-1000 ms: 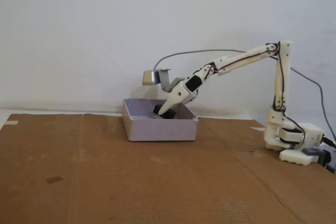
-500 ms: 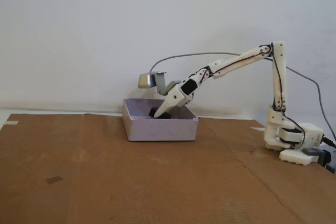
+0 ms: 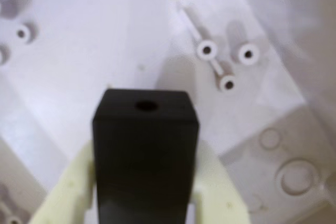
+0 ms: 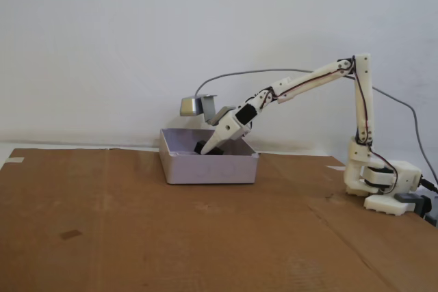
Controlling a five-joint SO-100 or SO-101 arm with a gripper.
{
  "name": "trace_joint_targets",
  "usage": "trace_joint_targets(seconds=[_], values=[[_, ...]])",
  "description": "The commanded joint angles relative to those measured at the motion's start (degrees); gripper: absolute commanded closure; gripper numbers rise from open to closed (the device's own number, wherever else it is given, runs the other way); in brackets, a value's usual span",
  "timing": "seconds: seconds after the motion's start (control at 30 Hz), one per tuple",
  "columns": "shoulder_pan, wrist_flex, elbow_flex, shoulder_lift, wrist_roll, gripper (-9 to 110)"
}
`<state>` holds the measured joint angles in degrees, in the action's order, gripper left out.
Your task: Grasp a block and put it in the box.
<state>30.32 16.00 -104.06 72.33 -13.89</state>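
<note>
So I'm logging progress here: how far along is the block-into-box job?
Nearly finished. Done: the block has been grasped and carried over; in the fixed view the gripper reaches down inside the box. In hand: the wrist view shows the block clamped between the pale fingers, above the box floor. Left: open the gripper to release it, then pull the arm out.

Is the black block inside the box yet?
Inside, but held. The gripper clamps the block below the box rim, over its floor.

Fixed view: side-on, raised above the table, looking slightly down, well back from the shallow pale lavender-grey plastic box (image 4: pixel 209 167), facing the wall. Wrist view: close above the box floor (image 3: pixel 105 51), looking down. Both share the box interior.
</note>
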Motion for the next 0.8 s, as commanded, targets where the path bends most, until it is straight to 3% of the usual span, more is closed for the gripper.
trace_joint_targets(seconds=[0.0,0.17,0.47,0.77], values=[[-0.9,-2.5,5.5,1.9,0.6,100],[-1.8,-2.5,5.2,1.9,0.6,98],[-1.7,-2.5,5.5,1.9,0.6,79],[-1.1,-2.5,5.8,2.5,0.6,77]])
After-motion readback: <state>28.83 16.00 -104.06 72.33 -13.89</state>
